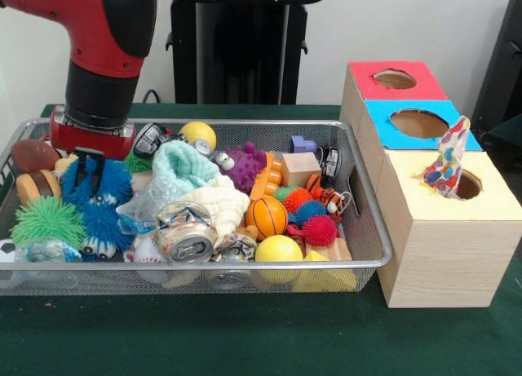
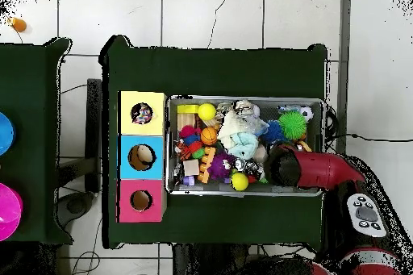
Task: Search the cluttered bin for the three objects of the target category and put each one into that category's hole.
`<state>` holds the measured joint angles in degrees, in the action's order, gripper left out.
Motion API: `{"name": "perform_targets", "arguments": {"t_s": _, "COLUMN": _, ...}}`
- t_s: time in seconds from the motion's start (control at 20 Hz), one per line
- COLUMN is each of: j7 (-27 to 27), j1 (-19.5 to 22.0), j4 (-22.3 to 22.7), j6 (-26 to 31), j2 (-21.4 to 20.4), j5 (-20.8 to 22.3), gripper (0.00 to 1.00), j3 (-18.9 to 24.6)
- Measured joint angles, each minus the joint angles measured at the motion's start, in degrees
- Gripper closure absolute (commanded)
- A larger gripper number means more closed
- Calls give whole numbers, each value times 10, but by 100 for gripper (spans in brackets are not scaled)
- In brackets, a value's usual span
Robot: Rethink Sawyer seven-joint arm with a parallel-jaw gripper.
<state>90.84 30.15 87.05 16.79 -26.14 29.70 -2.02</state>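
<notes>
Trouble spot in the front view: one spotted cloth [image 1: 446, 165] sticks half out of the yellow hole [image 1: 466, 184] and could snag there. The claw [image 1: 88, 170] sits low in the bin [image 1: 371, 262] over blue spiky toys [image 1: 102, 206]; can't tell if it's apart. Overhead, clutter hides any other cloths.

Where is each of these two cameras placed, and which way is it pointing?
Front view: across the table, facing the robot; shows the bin, the yellow hole with a spotted cloth sticking out, and the red arm lowering its gripper into the toys.
Overhead view: above the table, looking straight down; the arm enters from the lower right.
Both views share the bin, the three-hole box and the arm.
</notes>
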Motion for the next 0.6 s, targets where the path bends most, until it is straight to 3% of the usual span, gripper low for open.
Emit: {"name": "perform_targets", "arguments": {"t_s": 0.6, "j7": 0, "j1": 37, "j4": 43, "j6": 10, "j2": -24, "j5": -71, "gripper": 100, "j3": 52}}
